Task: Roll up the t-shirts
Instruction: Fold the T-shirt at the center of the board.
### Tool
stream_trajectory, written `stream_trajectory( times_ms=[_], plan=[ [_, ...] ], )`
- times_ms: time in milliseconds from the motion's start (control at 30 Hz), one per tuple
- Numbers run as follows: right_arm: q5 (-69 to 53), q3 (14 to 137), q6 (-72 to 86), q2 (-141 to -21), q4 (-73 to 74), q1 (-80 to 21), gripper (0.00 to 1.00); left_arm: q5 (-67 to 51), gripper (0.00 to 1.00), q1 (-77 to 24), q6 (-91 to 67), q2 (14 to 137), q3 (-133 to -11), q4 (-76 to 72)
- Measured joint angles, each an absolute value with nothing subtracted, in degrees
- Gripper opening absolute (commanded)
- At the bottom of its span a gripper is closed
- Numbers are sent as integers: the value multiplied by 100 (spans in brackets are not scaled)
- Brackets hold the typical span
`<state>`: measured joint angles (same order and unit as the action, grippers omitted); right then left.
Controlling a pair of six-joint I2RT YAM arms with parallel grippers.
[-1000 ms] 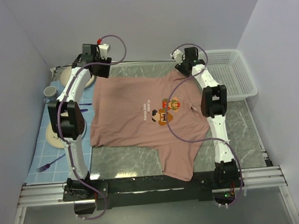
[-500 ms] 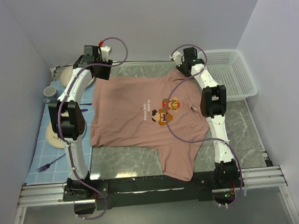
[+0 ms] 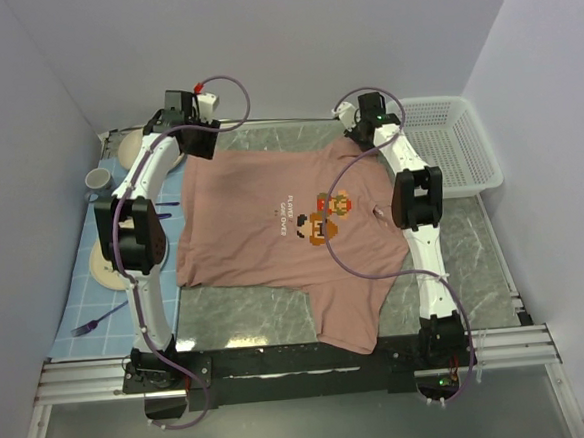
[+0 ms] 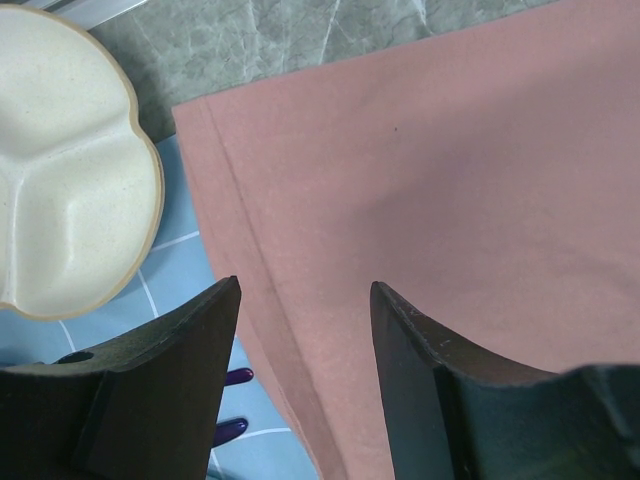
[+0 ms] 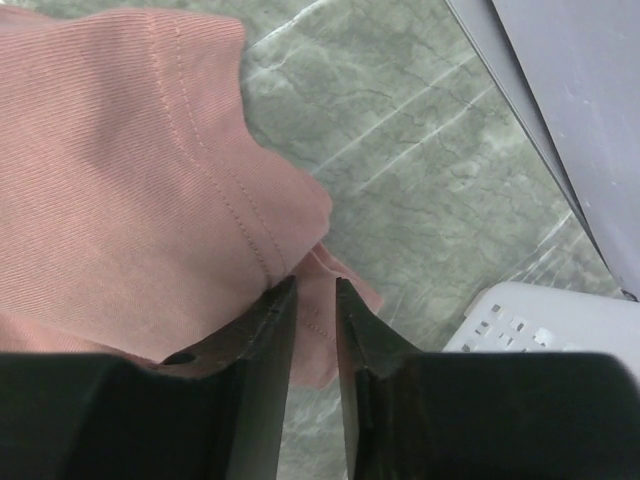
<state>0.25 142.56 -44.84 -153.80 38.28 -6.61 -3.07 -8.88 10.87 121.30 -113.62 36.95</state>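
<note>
The dusty-pink t-shirt (image 3: 261, 211) lies flat and print-up on the marble table (image 3: 249, 322), its pixel-art print (image 3: 327, 217) right of centre. My left gripper (image 3: 193, 144) hovers over the shirt's far-left corner. In the left wrist view it (image 4: 305, 290) is open, and the hemmed edge of the t-shirt (image 4: 450, 150) runs between its fingers. My right gripper (image 3: 366, 126) is at the far-right sleeve. In the right wrist view its (image 5: 315, 285) jaws are drawn to a narrow slot, with the bunched sleeve hem of the t-shirt (image 5: 120, 150) in it.
A white basket (image 3: 453, 153) stands at the far right, its corner close to the right gripper (image 5: 540, 320). On the left a blue mat (image 3: 82, 294) carries a cream divided dish (image 4: 60, 180), a cup (image 3: 99, 178), a plate (image 3: 103, 272) and a purple fork (image 3: 99, 321).
The right gripper's jaws have closed in from wide to a narrow slot around the sleeve edge. The left gripper and the shirt have stayed put.
</note>
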Motion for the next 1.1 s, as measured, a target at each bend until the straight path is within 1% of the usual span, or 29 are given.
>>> stream_trajectory(
  times_ms=[33,100,133,167,200,267,333,367,400,433,467,500,533,567,633,767,833,1033,1100],
  plan=[
    [5,14256,-4491,-15380,3839,-661,27,-307,61,-888,1090,12130,-11351,3693],
    [-34,14265,-4506,-15380,3868,-661,20,-305,61,-888,1090,12121,-11312,3691],
    [-71,14285,-4519,-15380,3911,-661,15,-303,61,-888,1090,12110,-11279,3691],
    [-123,14300,-4536,-15380,3983,-657,7,-303,61,-888,1090,12110,-11260,3704],
    [-169,14311,-4567,-15377,4036,-648,3,-298,61,-888,1090,12108,-11238,3710],
    [-272,14315,-4628,-15377,4108,-648,0,-292,61,-888,1090,12101,-11192,3719],
    [-353,14191,-4665,-15299,4042,-646,0,-296,61,-886,1087,12099,-11177,3721],
    [-432,13896,-4661,-15152,3889,-635,2,-322,61,-882,1079,12099,-11177,3719],
    [-497,13587,-4630,-14984,3774,-628,9,-351,61,-875,1068,12099,-11177,3719],
    [-550,13290,-4611,-14814,3645,-628,19,-377,61,-864,1055,12123,-11225,3758],
    [-569,13045,-4580,-14689,3533,-635,40,-381,60,-858,1026,12180,-11325,3789],
    [-558,12873,-4532,-14595,3444,-650,50,-384,59,-856,1011,12267,-11461,3789],
    [-497,12763,-4480,-14536,3319,-670,66,-390,59,-856,978,12407,-11677,3795],
    [-443,12715,-4418,-14486,3159,-692,100,-395,56,-856,961,12525,-11832,3765],
    [-360,12713,-4219,-14455,2991,-738,100,-395,56,-847,913,12779,-12097,3712],
    [-193,12654,-3972,-14357,2626,-794,100,-255,52,-838,886,13262,-12368,3627],
    [-152,12508,-3839,-14221,2499,-812,100,-152,52,-825,886,13585,-12562,3592],
    [-84,12136,-3439,-13710,2320,-816,100,314,54,-755,991,14352,-13026,3470],
    [-78,12134,-3301,-13579,2318,-816,100,508,58,-711,1044,14547,-13216,3382]
  ],
)
